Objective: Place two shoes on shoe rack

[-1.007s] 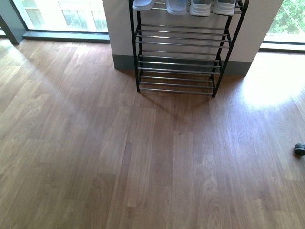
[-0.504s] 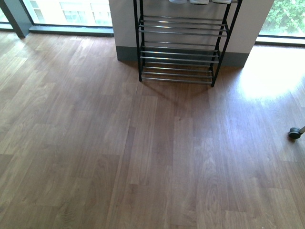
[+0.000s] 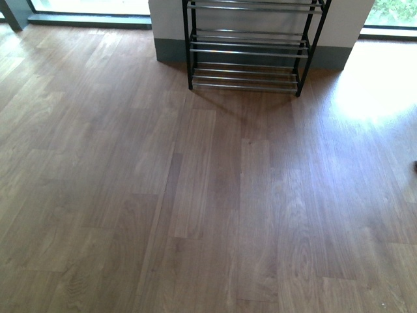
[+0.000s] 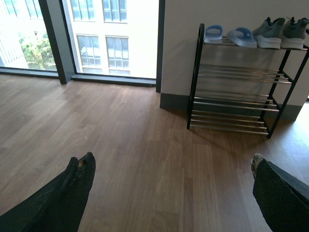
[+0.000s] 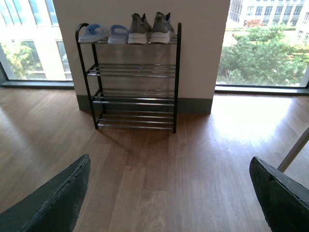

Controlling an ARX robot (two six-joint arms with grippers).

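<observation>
The shoe rack [image 3: 247, 59] stands against the wall; the front view shows only its lower chrome tiers. In the wrist views the whole shoe rack [image 4: 236, 92] [image 5: 133, 77] shows, with all the shoes on its top tier. Two light blue slides [image 5: 102, 34] [image 4: 229, 35] sit beside two grey sneakers [image 5: 150, 28] [image 4: 280, 33]. The tiers below hold nothing. My left gripper [image 4: 173, 166] and right gripper [image 5: 169, 171] hang open over bare wooden floor, well short of the rack, nothing between their fingers.
Wooden plank floor [image 3: 195, 195] stretches in front of the rack. Floor-height windows [image 4: 111, 34] [image 5: 263, 43] flank the wall. A pale slanted leg [image 5: 295, 150] shows at one edge of the right wrist view. A bright sun patch [image 3: 371, 85] lies beside the rack.
In the front view the rack has slid upward and its shoe-bearing top tier has left the picture; the small dark wheel at the right edge has nearly gone from view.
</observation>
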